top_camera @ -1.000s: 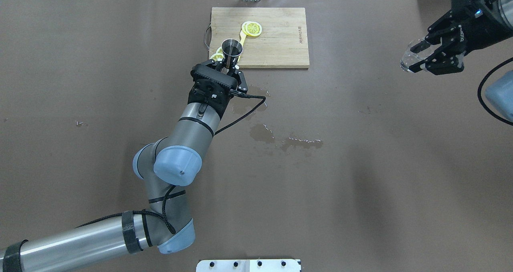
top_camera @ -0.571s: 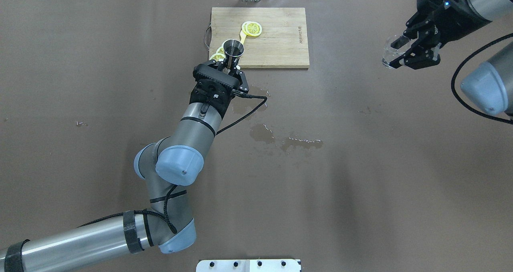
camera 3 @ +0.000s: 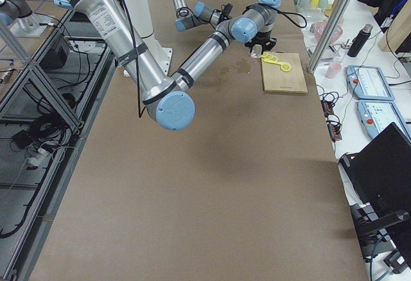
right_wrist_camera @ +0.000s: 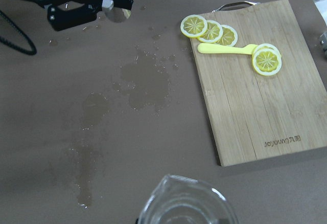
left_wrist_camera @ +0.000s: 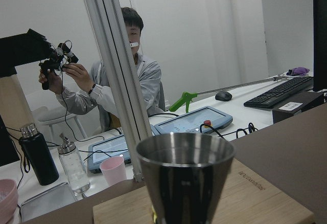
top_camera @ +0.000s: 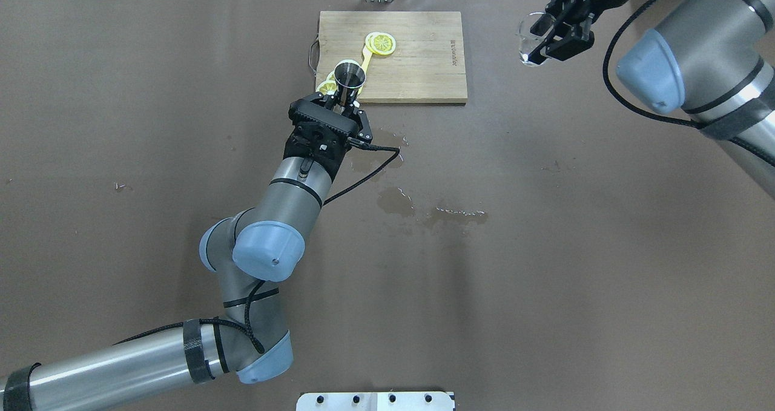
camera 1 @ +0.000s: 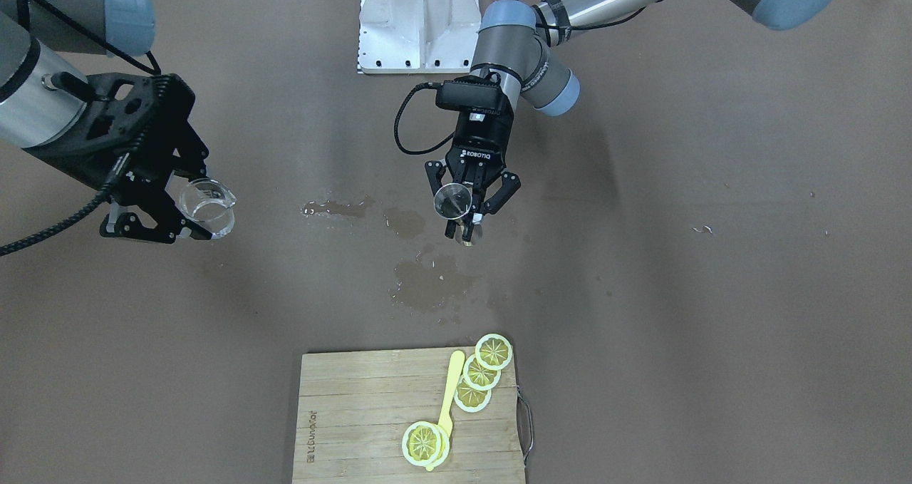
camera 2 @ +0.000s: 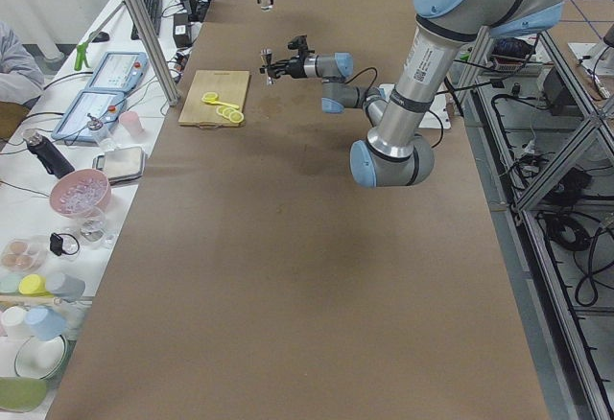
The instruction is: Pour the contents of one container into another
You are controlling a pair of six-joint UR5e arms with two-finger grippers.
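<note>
My right gripper (top_camera: pixel 547 37) is shut on the small clear glass tumbler (top_camera: pixel 531 43), held in the air near the table's far right edge. From the front the tumbler (camera 1: pixel 207 207) sits upright between the black fingers (camera 1: pixel 158 229). Its rim (right_wrist_camera: pixel 186 203) fills the bottom of the right wrist view. My left gripper (top_camera: pixel 345 100) is shut on the steel jigger (top_camera: pixel 350 77), upright just in front of the cutting board. The jigger's upper cone (left_wrist_camera: pixel 185 170) looms large in the left wrist view. The jigger (camera 1: pixel 454 202) hangs above wet patches.
A wooden cutting board (top_camera: pixel 418 66) at the far middle carries lemon slices (top_camera: pixel 381 43) and a yellow utensil (camera 1: pixel 447 395). Wet patches (top_camera: pixel 424 208) darken the brown table cover. A person (left_wrist_camera: pixel 127 81) sits beyond the table's far edge with devices and bottles.
My right arm has carried the tumbler leftward and toward the table's far edge. The left arm with the jigger has barely shifted.
</note>
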